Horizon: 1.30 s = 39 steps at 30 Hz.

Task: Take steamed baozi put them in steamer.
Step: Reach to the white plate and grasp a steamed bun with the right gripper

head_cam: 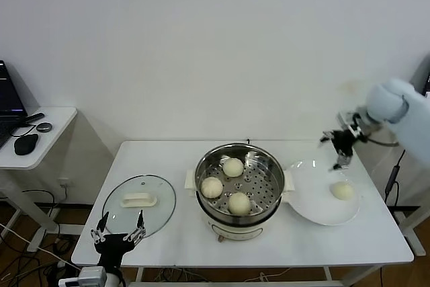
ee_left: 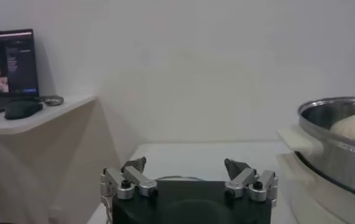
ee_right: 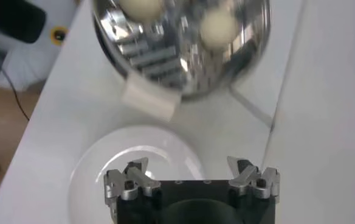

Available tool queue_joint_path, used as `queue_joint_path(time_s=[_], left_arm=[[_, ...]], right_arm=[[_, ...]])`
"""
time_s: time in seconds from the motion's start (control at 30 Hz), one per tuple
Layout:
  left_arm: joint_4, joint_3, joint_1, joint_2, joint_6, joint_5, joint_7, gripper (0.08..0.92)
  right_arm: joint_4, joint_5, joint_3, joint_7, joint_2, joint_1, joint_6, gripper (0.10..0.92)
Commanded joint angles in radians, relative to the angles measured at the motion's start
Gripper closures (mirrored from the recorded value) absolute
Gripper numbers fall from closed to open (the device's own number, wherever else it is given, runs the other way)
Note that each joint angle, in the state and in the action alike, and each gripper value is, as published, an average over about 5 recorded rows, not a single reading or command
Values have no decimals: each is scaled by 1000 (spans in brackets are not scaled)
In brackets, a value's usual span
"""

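Note:
The steamer, a shiny steel pot on a cream base, stands mid-table with three steamed baozi on its perforated tray. A fourth baozi lies on the white plate to its right. My right gripper hangs open and empty over the plate's far edge, just behind that baozi. In the right wrist view the open gripper is above the plate, with the steamer beyond. My left gripper waits open at the table's front left corner; the left wrist view shows it empty, beside the steamer.
A glass lid with a cream handle lies flat on the table's left side, just ahead of my left gripper. A side desk with a laptop and mouse stands left of the table. A white wall runs behind.

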State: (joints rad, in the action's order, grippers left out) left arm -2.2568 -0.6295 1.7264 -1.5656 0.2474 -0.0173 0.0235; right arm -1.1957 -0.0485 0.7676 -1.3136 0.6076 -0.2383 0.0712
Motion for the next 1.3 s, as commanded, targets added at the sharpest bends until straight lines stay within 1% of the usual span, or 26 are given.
queue_joint_path(time_s=[0.03, 0.17, 0.27, 0.37, 0.6, 0.83, 1.1, 1.3], left_arm=[[3, -1, 8, 0, 3, -1, -2, 177], [8, 1, 13, -3, 3, -2, -1, 177], [14, 2, 14, -5, 2, -4, -1, 177], [16, 1, 14, -6, 2, -6, -1, 177], [19, -7, 10, -6, 2, -4, -1, 177], [32, -3, 5, -9, 2, -5, -1, 177], [36, -4, 2, -7, 2, -5, -2, 177], [39, 0, 2, -11, 2, -7, -1, 177]], right_arm=[[251, -288, -225, 30, 60, 280, -63, 203], [325, -378, -235, 44, 122, 288, -89, 203], [401, -401, -261, 67, 179, 294, -123, 203], [427, -407, -274, 71, 208, 300, -133, 203], [456, -453, -291, 50, 233, 304, -137, 203], [518, -484, -344, 75, 254, 318, -161, 203], [619, -536, -413, 142, 292, 326, -198, 203], [633, -538, -425, 160, 301, 320, -198, 203]])
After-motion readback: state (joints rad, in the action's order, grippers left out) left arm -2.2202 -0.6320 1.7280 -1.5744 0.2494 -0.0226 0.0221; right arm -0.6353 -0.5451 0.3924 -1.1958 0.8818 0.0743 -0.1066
